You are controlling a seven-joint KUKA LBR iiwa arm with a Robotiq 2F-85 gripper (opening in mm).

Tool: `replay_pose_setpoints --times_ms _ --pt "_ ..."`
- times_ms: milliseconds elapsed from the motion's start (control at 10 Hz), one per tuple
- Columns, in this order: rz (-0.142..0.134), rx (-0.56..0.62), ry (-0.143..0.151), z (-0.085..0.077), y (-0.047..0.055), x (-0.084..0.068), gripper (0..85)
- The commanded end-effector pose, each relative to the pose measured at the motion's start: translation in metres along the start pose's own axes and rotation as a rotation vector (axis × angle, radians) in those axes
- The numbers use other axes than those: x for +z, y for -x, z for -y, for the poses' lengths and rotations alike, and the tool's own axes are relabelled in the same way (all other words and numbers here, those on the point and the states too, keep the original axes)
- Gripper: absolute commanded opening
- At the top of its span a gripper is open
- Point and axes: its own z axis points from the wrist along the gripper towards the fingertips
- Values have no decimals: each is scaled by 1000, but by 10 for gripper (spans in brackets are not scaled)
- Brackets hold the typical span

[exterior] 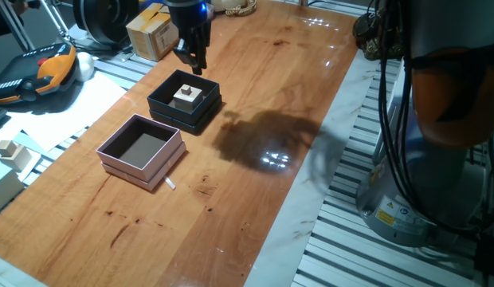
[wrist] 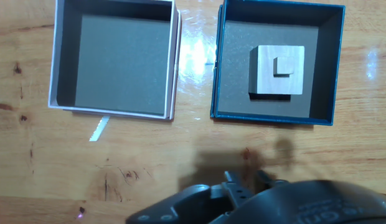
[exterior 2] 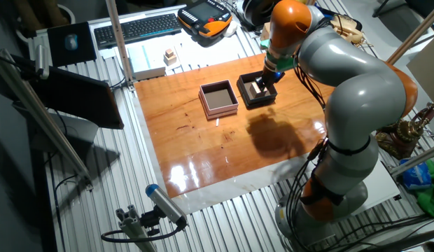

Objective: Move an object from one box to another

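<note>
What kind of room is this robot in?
Probably a robotics lab or workshop. A big orange and grey robot arm stands at a wooden table on metal rails, with a keyboard and an orange handheld controller nearby.

Table (exterior: 255,199) is varnished wood, glossy, with glare patches and dark knots. Cube (wrist: 279,71) looks like pale bare wood, matt, grain faint. Black box (wrist: 275,117) has matt card-like walls and a dull grey lining. Pink box (wrist: 115,112) has smooth pale walls, matt dark lining. Gripper (exterior: 191,57) is dark and matt.
</note>
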Motion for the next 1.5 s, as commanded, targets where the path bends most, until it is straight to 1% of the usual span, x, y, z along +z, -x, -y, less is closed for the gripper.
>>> replay_pose_setpoints --times_ms 0,200,400,800,1100,1400 --pt "2 -2 0 0 0 0 0" --pt "9 -1 -2 0 0 0 0" --pt "9 -2 -1 1 0 0 0" --pt "18 -3 6 5 2 6 0" --pt "22 -3 4 8 7 13 0" --pt "29 -6 10 16 15 20 0"
